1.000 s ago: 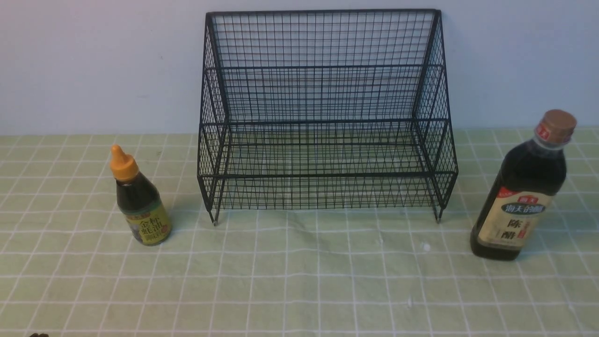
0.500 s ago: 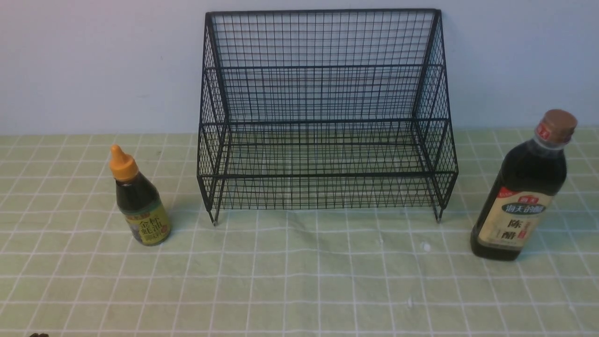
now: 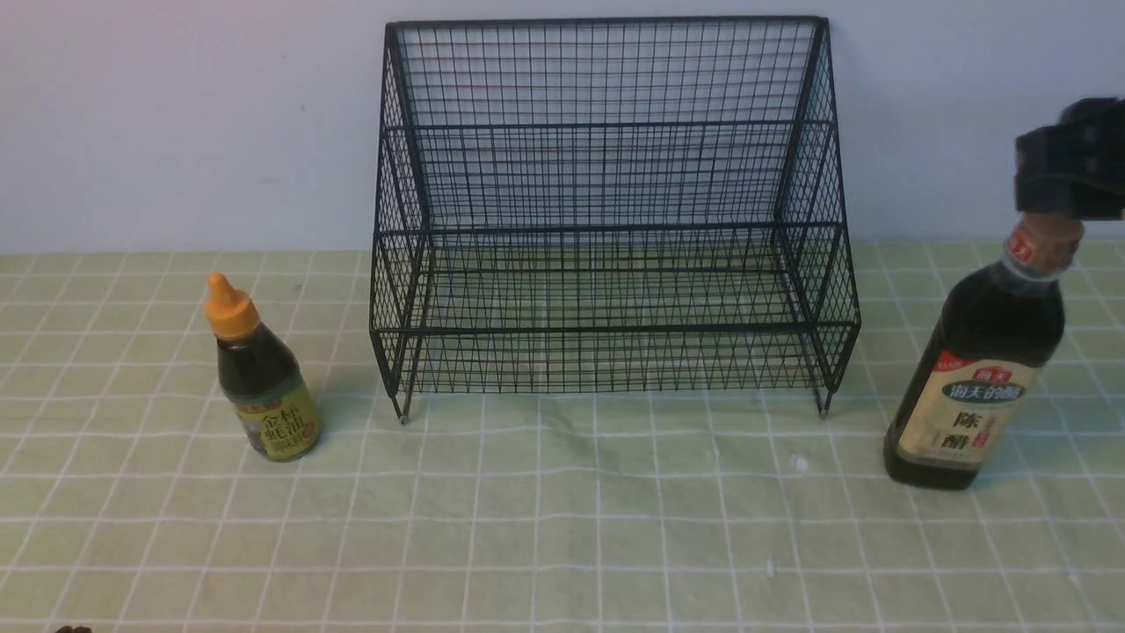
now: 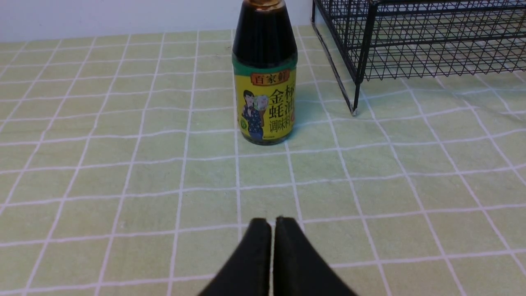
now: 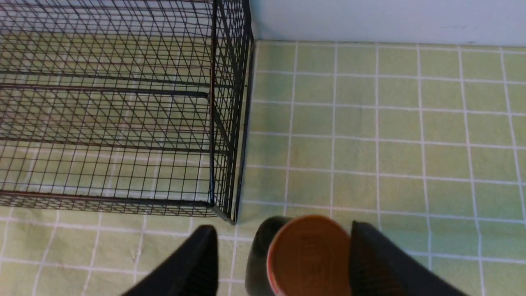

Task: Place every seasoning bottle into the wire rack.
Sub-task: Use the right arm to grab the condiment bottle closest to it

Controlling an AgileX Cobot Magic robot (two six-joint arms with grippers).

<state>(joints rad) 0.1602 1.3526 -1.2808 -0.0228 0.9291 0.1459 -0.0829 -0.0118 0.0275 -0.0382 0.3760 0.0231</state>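
Now the right fingers (image 5: 193, 263) stand wide apart over the tall bottle (image 3: 976, 369), its tan cap (image 5: 310, 250) between them with a clear gap on one side. That bottle stands upright on the counter (image 3: 562, 527), right of the rack (image 3: 606, 220) and apart from it. The orange-capped small bottle (image 3: 264, 387) stands upright left of the rack. The left fingers (image 4: 257, 246) are pressed together, empty, facing the small bottle.

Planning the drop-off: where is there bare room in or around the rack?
The wire rack holds nothing. Bare tablecloth in front, between small bottle and tall bottle. Crowded only above the tall bottle, under the right gripper.
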